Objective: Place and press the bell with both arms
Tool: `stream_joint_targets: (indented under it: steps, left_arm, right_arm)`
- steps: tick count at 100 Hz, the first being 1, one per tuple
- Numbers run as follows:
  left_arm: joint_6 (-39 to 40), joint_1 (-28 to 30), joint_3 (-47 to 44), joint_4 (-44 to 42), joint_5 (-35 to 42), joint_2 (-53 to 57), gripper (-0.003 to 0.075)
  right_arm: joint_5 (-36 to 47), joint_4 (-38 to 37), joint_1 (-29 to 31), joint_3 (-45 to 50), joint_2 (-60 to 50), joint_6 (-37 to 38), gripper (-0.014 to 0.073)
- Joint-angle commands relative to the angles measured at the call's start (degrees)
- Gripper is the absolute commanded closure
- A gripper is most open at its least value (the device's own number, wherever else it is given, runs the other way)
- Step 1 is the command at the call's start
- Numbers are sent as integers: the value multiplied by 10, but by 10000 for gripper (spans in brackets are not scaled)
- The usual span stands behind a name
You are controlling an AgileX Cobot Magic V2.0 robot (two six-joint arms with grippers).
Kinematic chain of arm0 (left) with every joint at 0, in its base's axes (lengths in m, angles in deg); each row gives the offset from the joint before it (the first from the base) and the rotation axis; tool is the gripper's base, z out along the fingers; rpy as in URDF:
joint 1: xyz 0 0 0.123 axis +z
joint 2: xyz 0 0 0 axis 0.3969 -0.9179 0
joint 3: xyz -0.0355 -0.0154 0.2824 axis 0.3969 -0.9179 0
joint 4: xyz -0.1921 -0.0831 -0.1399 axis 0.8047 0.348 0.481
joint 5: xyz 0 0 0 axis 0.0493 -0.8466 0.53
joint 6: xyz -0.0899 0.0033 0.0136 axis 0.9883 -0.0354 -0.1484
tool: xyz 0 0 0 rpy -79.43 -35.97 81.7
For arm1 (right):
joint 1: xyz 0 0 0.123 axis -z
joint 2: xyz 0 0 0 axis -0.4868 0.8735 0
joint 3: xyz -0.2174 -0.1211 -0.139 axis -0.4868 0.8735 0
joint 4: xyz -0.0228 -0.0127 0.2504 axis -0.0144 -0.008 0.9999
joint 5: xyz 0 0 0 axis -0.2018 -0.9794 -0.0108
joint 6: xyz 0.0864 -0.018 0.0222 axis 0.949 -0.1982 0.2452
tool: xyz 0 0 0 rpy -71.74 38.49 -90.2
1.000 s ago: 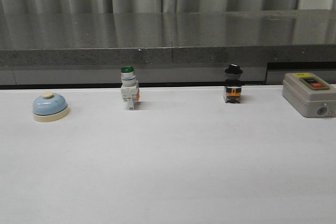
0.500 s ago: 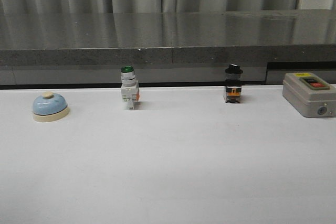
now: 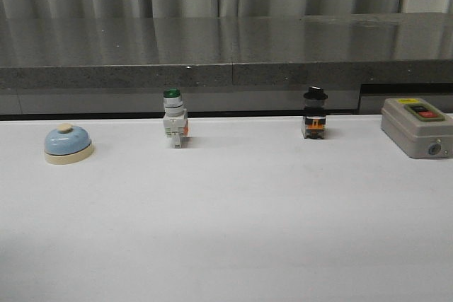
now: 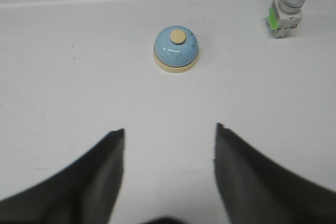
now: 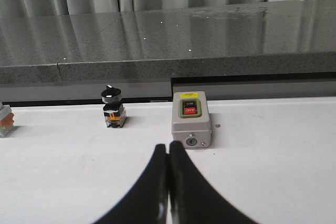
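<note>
Bell (image 4: 176, 50) ahead of the half-open, empty left hand (image 4: 169, 132).
Right hand (image 5: 168, 150), pinched shut and empty, appears only in its wrist view.

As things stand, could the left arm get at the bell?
Probably yes. In the left wrist view the left gripper is open and the bell sits straight ahead of the gap, upright on bare table. The green-capped switch stands well off to one side.

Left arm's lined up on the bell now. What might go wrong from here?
1. The bell is a glossy dome, so the open left gripper may slip off unless it closes low on the cream base.
2. The green-capped switch stands nearby; a wide approach might knock it.
3. The right gripper is shut, pointing toward the grey box, far from the bell.
</note>
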Motion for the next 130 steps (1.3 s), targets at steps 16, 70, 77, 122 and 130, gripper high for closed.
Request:
stream_joint_targets:
  steps: [16, 70, 77, 122, 130]
  left_arm:
    - [4, -5, 20, 3, 58, 2, 50]
    - [4, -5, 225, 3, 63, -259, 60]
    - [4, -5, 255, 3, 62, -295, 60]
    - [4, -11, 351, 4, 48, -466, 60]
    - [4, -13, 351, 4, 49, -485, 60]
  right_arm:
    - [49, -6, 4, -8, -10, -1, 654]
    - [49, -6, 4, -8, -10, -1, 654]
    - [49, -6, 4, -8, -10, -1, 654]
    - [49, -6, 4, -8, -10, -1, 654]
    - [49, -6, 4, -8, -10, -1, 654]
